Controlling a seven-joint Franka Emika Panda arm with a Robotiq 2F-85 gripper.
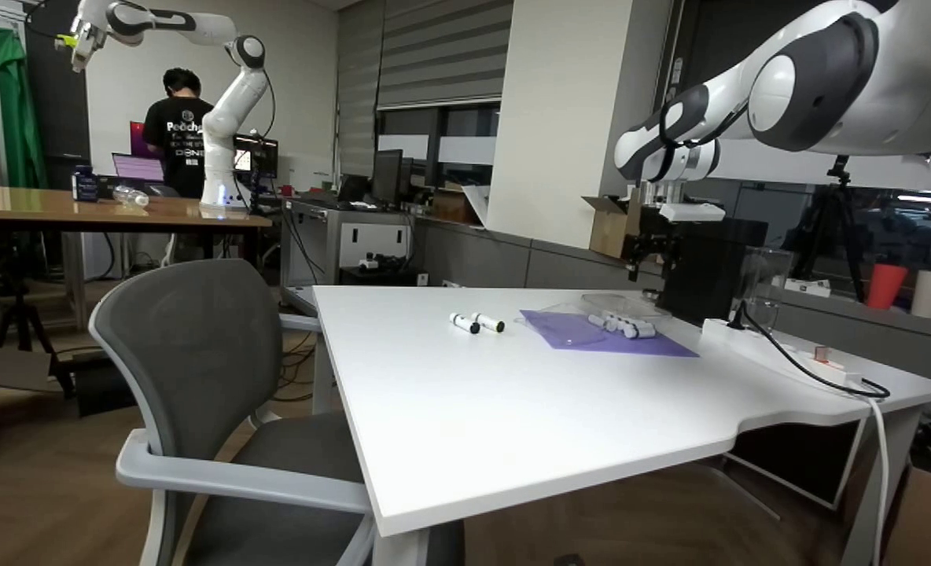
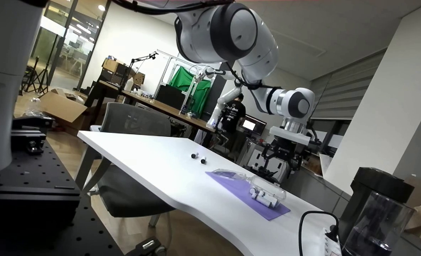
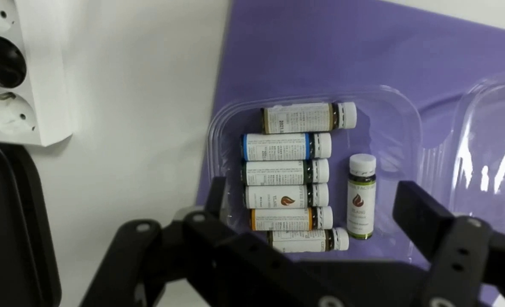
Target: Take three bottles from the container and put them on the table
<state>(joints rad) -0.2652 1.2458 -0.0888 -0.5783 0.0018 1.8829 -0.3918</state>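
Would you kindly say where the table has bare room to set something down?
The table lies bare between the two loose bottles, the purple sheet and its curved edge; a narrower patch parts the sheet from the power strip. Crowded: the clear container, seven bottles showing.

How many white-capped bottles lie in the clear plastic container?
7 in the wrist view: six small cylindrical bottles side by side, another crosswise to their right. Black jaws cover part of the clear container; more may be hidden.
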